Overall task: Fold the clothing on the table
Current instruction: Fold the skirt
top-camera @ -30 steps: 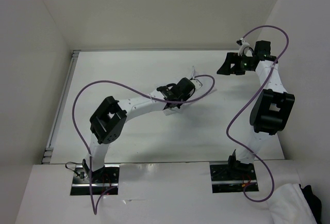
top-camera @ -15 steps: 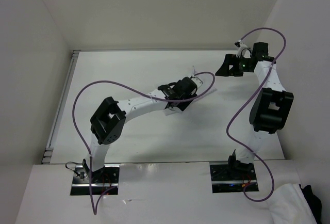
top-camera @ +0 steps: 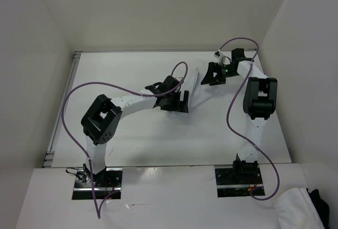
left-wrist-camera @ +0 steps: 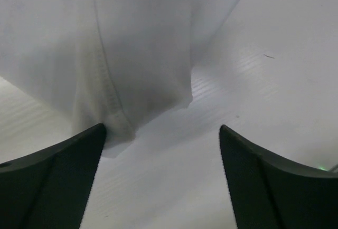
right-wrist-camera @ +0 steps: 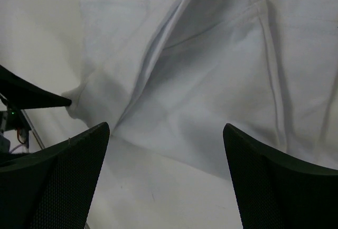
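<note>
Clothing [right-wrist-camera: 211,92] lay creased and only part-folded just beyond tips of left gripper [left-wrist-camera: 162,129] and under right gripper [right-wrist-camera: 166,127], both spread empty; final folds looked pending.

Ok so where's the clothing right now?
The clothing lies on the table, centre-right in the top view, between the left end effector and right end effector.

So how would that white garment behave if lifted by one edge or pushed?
Probably floppy: the clothing lies in soft folds, so a lifted edge would likely drape. It looks thin and light, with only the stitched hem adding body. Pushed across the table, it may bunch rather than slide.
</note>
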`<state>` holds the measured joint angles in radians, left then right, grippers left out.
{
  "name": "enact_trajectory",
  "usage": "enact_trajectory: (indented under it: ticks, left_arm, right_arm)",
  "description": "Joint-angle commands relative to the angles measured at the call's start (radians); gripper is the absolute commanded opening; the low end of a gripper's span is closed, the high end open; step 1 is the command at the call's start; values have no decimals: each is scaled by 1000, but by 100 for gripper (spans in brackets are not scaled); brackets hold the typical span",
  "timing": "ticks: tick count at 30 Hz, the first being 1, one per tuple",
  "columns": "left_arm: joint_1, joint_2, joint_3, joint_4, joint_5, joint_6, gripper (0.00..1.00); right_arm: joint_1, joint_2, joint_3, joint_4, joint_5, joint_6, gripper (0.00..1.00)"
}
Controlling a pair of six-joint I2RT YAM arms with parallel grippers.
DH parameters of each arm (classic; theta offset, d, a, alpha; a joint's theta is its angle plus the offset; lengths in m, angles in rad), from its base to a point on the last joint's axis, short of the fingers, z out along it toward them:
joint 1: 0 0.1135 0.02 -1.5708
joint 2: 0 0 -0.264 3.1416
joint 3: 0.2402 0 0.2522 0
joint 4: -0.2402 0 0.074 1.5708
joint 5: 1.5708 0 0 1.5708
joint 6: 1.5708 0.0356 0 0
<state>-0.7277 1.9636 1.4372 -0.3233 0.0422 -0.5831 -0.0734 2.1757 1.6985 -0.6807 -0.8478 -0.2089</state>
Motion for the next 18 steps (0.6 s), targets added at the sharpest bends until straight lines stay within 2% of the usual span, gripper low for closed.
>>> enact_trajectory:
  ticks: [1, 3, 5, 8, 9, 13, 16, 18]
  left_arm:
    - [-15, -77, -70, 134, 160, -188, 97]
    - [-15, -98, -103, 148, 150, -215, 100]
    - [-30, -98, -103, 94, 111, -205, 100]
    - [-52, -98, -80, 40, 10, -183, 100]
    - [-52, -98, -67, 21, 10, -169, 100]
    - [-100, -80, 43, -114, -152, -58, 100]
    - [-124, -55, 135, -212, -232, 6, 100]
    - [-124, -42, 146, -223, -263, 6, 100]
  right_arm:
    - [-2, -2, 62, 32, -66, 6, 93]
    - [-11, 7, 62, 32, -76, 6, 93]
    - [-23, 7, 40, 32, -88, -3, 93]
    - [-32, 7, 1, 21, -99, -23, 93]
    - [-32, 7, -8, 21, -99, -23, 93]
    - [-32, -2, -42, 12, -117, -43, 93]
    - [-32, -2, -53, -34, -181, -70, 86]
    - [-32, 36, -40, -74, -249, -81, 76]
